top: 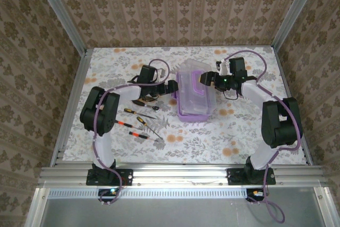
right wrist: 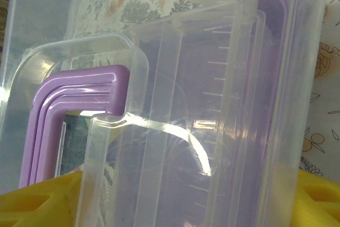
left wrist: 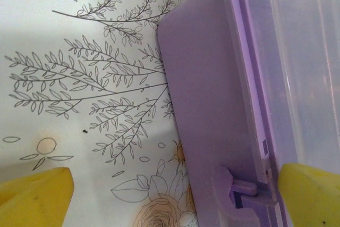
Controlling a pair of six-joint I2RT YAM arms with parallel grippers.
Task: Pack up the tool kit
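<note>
- Left gripper (left wrist: pixel 175 187): stood wide open, yellow fingers (left wrist: pixel 32 198) at the lower corners of its wrist frame, astride the edge of the purple base (left wrist: pixel 207 104) and a small latch (left wrist: pixel 241 188); clamped on nothing.
- Right gripper (right wrist: pixel 186 208): spread about as wide along the bottom of its frame, clear lid (right wrist: pixel 212 104) and purple handle (right wrist: pixel 69 99) lying between the fingers; pad contact with the plastic impossible to tell.
- Tool kit box (top: pixel 194 91): sat at centre frame in the overhead view, flanked by both wrists.
- Screwdrivers (top: pixel 141 135): lay loose on the flowered table (top: pixel 239 142), lower left of the box, near it but not touching.
- Step in hand, by judgement: raising the lid to clear the way for packing. Best done by closing the left low on the base to pin it, freeing the latch side first, then swinging the lid slowly about its hinge, so as not to drag or tip a box likely light and slippery.
- Hard to make out: dark tool shapes beneath the left arm, too small to name; hinge side hidden; inside of the box lost behind glare and layered plastic; true angle of the lid uncertain.
</note>
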